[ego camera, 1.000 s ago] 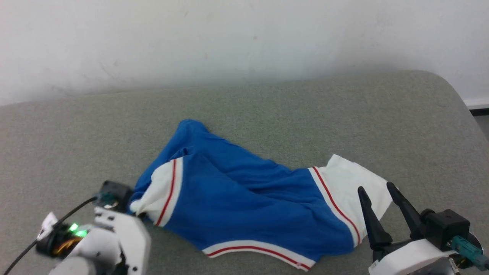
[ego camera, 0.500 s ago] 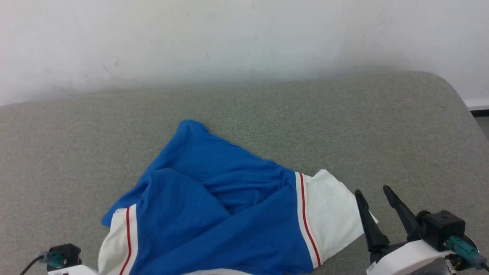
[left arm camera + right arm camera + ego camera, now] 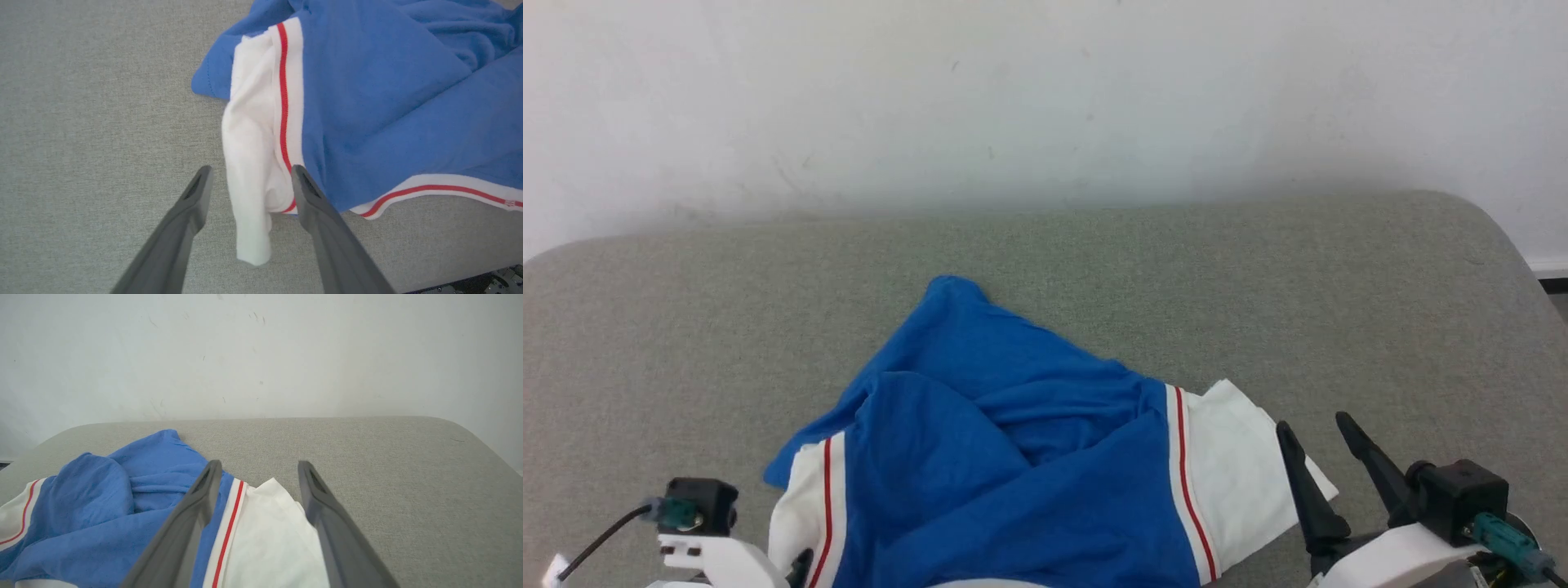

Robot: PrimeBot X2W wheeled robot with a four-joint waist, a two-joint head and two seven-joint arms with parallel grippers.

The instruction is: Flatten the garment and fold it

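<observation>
The garment (image 3: 1013,465), a bright blue shirt with white sleeve ends and red stripe trim, lies bunched on the grey padded table (image 3: 1176,269), close to its near edge. In the left wrist view my left gripper (image 3: 251,174) is open. The left white sleeve end (image 3: 249,171) lies loose between its fingers, and the white-and-red hem (image 3: 433,188) runs off to the right. My right gripper (image 3: 1313,426) is open at the outer edge of the right white sleeve (image 3: 1229,482). Seen from the right wrist, the right gripper (image 3: 259,463) hovers over that sleeve (image 3: 269,539).
A white wall (image 3: 1045,98) rises right behind the table. The table's far right corner is rounded (image 3: 1486,220), with a dark strip of floor (image 3: 1553,284) beyond it. Bare grey surface stretches behind and to both sides of the garment.
My left gripper dragged the left sleeve toward the near edge, spreading the garment out a little, then opened and let it go. The head view has tilted slightly. The right gripper stayed open.
</observation>
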